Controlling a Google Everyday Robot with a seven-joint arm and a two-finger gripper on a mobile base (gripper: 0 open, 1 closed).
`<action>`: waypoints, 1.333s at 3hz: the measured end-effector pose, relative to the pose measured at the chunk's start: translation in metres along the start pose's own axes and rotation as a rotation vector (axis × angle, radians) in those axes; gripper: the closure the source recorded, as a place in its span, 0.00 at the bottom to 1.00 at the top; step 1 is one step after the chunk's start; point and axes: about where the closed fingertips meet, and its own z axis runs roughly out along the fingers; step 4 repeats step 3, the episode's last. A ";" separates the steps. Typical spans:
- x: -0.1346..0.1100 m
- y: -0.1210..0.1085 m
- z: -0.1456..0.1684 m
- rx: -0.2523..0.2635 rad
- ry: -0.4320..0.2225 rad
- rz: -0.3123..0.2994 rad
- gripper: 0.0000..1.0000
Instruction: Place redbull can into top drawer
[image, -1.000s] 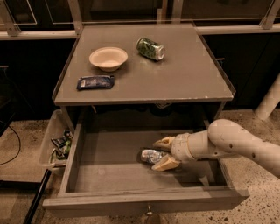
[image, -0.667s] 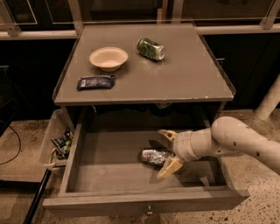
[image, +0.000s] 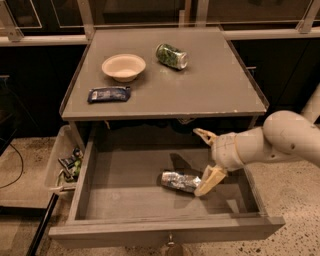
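Redbull can (image: 179, 181) lies on its side on the floor of the open top drawer (image: 125, 200), right of centre. Left of the drawer: clear bin (image: 56, 160) with clutter. On the worktop (image: 215, 90): dark packet (image: 109, 94), bowl (image: 123, 66), green can (image: 171, 55) on its side. Pincer (image: 200, 162) sits over the drawer's right part, spread wide, gripping nothing; lower finger just beside the can's right end.

On the desk (image: 210, 85), a bowl (image: 123, 66) sits toward the back left corner. A tipped can (image: 171, 55) lies to its right, and a packet (image: 109, 93) lies before it by the left edge. Below the front edge the top drawer (image: 150, 232) stands open. The redbull can (image: 180, 181) lies inside, with the tool (image: 207, 159) at its right end, fingers apart. A bin (image: 55, 165) sits left of the drawer.
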 end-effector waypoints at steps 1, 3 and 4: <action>-0.022 -0.012 -0.055 0.016 -0.002 -0.030 0.00; -0.062 -0.026 -0.115 0.035 0.005 -0.102 0.00; -0.062 -0.026 -0.115 0.035 0.005 -0.102 0.00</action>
